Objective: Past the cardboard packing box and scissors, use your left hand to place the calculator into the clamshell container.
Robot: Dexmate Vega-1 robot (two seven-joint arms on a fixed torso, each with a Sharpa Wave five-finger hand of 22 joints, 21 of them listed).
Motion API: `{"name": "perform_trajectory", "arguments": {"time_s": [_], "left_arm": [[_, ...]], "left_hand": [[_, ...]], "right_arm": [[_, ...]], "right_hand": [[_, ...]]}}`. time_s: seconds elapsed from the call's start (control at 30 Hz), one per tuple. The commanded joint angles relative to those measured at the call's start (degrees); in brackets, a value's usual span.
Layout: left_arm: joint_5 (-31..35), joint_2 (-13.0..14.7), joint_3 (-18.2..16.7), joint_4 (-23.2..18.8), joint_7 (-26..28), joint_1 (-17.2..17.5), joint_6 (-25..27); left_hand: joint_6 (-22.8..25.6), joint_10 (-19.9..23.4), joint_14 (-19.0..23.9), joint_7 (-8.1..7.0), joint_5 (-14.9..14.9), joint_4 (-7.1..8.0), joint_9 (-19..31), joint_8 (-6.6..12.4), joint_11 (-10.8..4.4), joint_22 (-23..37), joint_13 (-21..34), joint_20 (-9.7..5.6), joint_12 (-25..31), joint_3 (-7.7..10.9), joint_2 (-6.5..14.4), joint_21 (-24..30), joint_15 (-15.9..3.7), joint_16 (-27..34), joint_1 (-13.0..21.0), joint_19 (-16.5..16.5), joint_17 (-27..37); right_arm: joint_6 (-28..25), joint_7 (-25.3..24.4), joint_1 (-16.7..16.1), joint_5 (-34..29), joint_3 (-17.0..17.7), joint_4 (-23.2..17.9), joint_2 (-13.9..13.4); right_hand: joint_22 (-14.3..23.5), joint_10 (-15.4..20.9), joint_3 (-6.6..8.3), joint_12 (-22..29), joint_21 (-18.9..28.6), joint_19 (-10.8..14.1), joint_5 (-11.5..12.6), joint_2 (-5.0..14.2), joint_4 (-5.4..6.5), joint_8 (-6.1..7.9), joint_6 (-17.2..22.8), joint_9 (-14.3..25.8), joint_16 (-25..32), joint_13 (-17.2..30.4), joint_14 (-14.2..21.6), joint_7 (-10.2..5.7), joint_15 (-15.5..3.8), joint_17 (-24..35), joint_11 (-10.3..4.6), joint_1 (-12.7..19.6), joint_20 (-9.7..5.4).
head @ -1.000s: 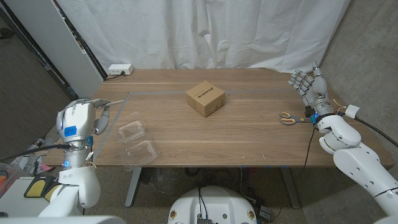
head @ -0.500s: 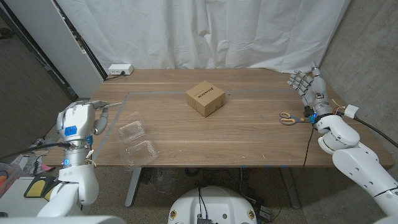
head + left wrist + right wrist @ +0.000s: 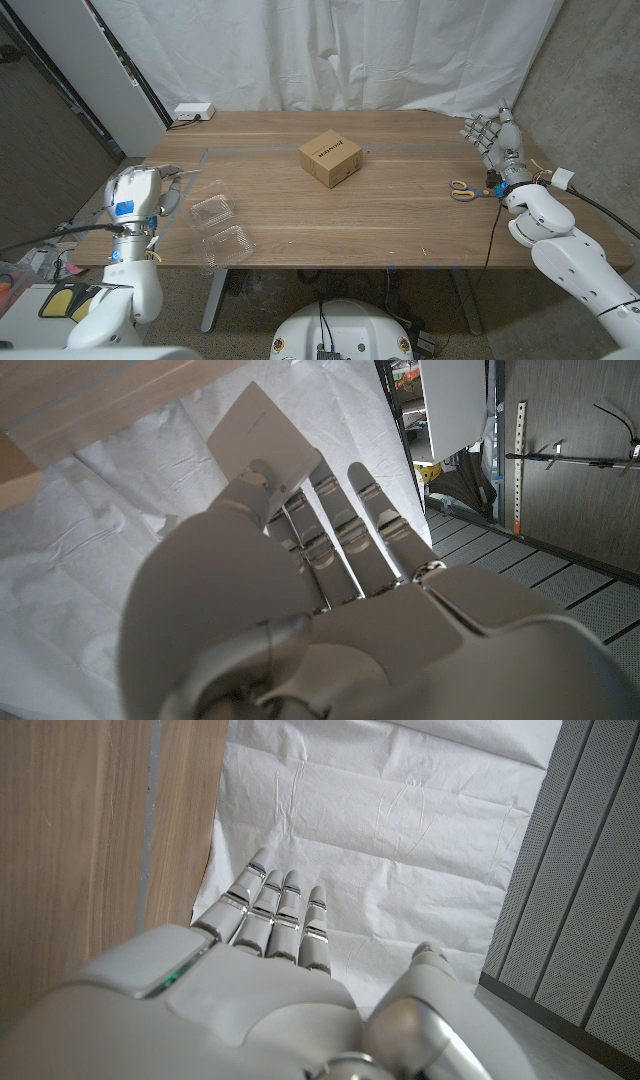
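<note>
My left hand (image 3: 138,193) hovers at the table's left edge and pinches a thin flat pale slab, the calculator (image 3: 170,170), seen edge-on in the head view. In the left wrist view the calculator (image 3: 262,432) shows its plain back, held between the thumb and the fingers (image 3: 335,510). The clear clamshell container (image 3: 218,232) lies open on the table just right of that hand. My right hand (image 3: 497,137) stands at the table's right edge with fingers apart and nothing in it; its fingers (image 3: 280,910) reach out straight.
The cardboard packing box (image 3: 330,159) sits at the table's middle back. Orange-handled scissors (image 3: 462,189) lie near my right hand. A white power strip (image 3: 192,111) sits at the back left corner. White curtain hangs behind the table (image 3: 400,210).
My left hand has shifted a little to the right, toward the clamshell, still holding the calculator. The right hand has stayed put.
</note>
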Motion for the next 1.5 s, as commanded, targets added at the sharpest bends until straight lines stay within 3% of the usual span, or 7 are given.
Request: {"name": "perform_trajectory", "arguments": {"time_s": [0.03, 1.5], "left_arm": [[-1.6, 3.1, 3.3, 2.5, -0.4, -2.5, 1.3], [-10.7, 8.3, 12.5, 8.2, 3.4, -7.9, 4.7]], "left_hand": [[8.6, 0.2, 0.3, 1.63, 0.4, 0.12, 0.6, 0.21, 0.03, 0.2, 0.3, -6.65, 0.3, 0.62, 0.2, 0.3, -2.64, 0.1, 0.4, 0.2, 0.3], [8.5, 0.1, 0.2, 1.65, 0.4, 0.23, 0.6, 0.10, 0.07, 0.2, 0.4, -6.56, 0.3, 1.41, -0.1, 0.5, -2.62, 0.1, 0.2, 0.0, 0.3]], "right_arm": [[-0.4, -0.7, 0.4, -0.3, -0.5, 0.0, 0.2], [-2.5, -1.9, 1.5, -0.3, -1.4, -0.2, -0.5]], "right_hand": [[0.2, 0.4, -0.26, -0.2, -0.1, 0.4, 0.1, 0.41, -0.06, -0.15, 0.6, 0.1, -0.2, 0.1, 0.5, -0.18, -0.23, 0.2, 0.13, -0.4, -0.54], [0.2, 0.5, -0.37, -0.2, -0.8, 0.6, 0.0, 0.54, -0.19, -0.18, 0.5, 0.1, -0.2, 0.1, 0.5, -0.10, -0.17, 0.2, 0.03, -0.4, -0.46]]}}
